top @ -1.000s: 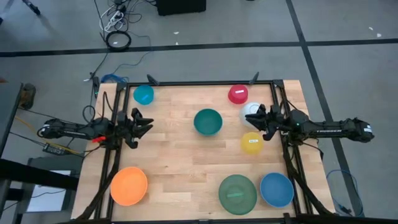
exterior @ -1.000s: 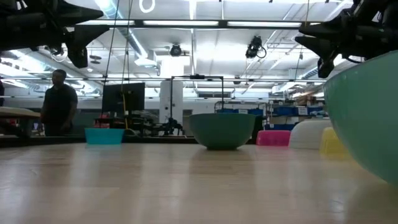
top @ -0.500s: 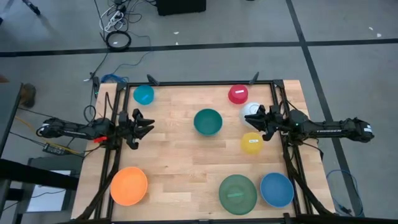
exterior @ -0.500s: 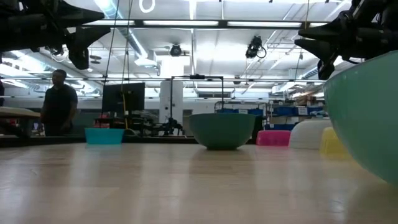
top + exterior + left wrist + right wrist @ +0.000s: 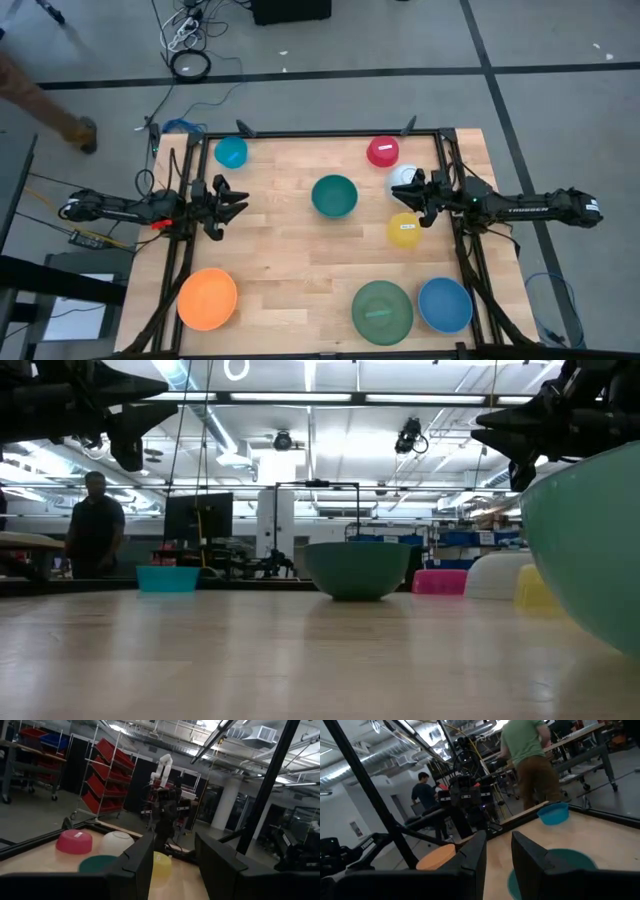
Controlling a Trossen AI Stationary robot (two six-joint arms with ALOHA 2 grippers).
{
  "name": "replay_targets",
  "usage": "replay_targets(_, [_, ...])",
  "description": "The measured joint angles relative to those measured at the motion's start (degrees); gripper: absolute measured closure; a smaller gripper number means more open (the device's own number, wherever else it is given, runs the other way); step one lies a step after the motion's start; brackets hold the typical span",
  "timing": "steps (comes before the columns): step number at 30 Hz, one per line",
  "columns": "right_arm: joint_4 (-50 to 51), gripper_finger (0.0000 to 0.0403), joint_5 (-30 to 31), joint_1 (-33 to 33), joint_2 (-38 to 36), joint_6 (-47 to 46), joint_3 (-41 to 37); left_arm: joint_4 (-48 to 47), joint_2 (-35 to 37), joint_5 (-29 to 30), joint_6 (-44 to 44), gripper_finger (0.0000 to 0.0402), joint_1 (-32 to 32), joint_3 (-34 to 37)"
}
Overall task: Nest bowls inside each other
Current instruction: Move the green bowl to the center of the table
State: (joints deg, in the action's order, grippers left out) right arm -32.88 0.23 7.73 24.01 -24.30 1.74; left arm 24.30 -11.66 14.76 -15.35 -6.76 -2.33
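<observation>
Left gripper [image 5: 236, 203] hangs above the table's left edge, fingers spread w/ a clear gap, holding nothing. Right gripper [image 5: 412, 200] hangs over the right side, between the white bowl [image 5: 404, 177] and yellow bowl [image 5: 405, 229]; its fingers also stand apart w/ a narrower gap, nothing pinched.

Bowls all sit separately on the wooden table [image 5: 290, 260], none nested:
- small light blue bowl [image 5: 231, 152] at far left corner
- red bowl [image 5: 383, 151] at far right, upside down, just beside the white one, also rim-down
- teal bowl [image 5: 334, 196] approx. mid-table, upright
- yellow bowl near the right edge, upside down
- orange bowl [image 5: 208, 298] at near left corner, upright
- green bowl [image 5: 382, 311] and blue bowl [image 5: 445, 304] side by side along the near edge, right half

Low view: green bowl's wall fills the right edge, teal bowl centred farther back. A person [image 5: 95, 525] stands in the room behind; another person [image 5: 530, 750] in a green top shows beyond the table in the right wrist view.
</observation>
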Motion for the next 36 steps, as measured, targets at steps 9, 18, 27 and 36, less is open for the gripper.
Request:
replay_targets(9, [3.1,0.0322,0.0,0.0,0.1,0.0,0.0,0.2,0.0,0.0,0.1,0.0249,0.0,0.0])
replay_targets(18, [5.7,0.0307,-2.9,2.2,4.4,-1.6,0.1,-0.7,0.0,-2.0,-3.0,0.0249,0.0,0.0])
replay_targets(27, [9.7,0.0270,-13.7,7.3,17.5,1.1,10.8,-3.6,0.0,-2.0,-2.2,0.0249,0.0,0.0])
replay_targets(36, [14.2,0.0254,-22.2,3.1,39.0,4.5,29.2,-3.6,0.0,-1.8,-1.1,0.0249,0.0,0.0])
